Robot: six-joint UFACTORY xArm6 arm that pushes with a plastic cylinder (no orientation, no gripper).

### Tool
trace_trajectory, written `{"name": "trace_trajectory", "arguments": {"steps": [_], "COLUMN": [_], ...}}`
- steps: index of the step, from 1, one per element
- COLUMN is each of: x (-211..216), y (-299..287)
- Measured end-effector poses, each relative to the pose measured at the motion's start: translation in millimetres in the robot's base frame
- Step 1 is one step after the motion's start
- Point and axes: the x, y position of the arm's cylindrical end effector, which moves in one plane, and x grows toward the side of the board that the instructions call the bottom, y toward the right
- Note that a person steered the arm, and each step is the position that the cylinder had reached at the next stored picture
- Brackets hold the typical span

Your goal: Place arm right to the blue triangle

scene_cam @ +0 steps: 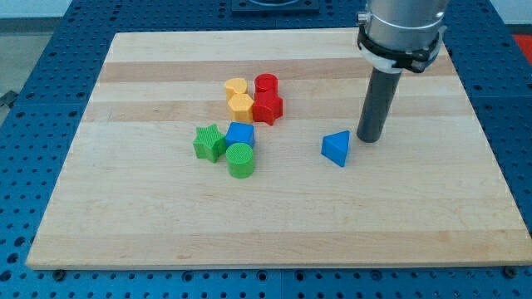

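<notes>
The blue triangle (pixel 336 148) lies on the wooden board (pixel 274 224), right of the middle. My tip (pixel 369 138) stands on the board just to the right of the triangle and slightly toward the view's top, a small gap apart from it. The dark rod rises from the tip to the arm's grey collar at the view's top right.
A cluster of blocks sits left of the triangle: a blue cube (pixel 240 134), a green cylinder (pixel 241 159), a green star (pixel 209 142), two yellow blocks (pixel 238 96), a red cylinder (pixel 266 84) and a red star-like block (pixel 268 107).
</notes>
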Motion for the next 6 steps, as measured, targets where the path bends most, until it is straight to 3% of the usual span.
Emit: {"name": "trace_trajectory", "arguments": {"steps": [3, 5, 6], "x": [7.5, -6.2, 8.7], "y": [-110.2, -27.3, -13.4]}}
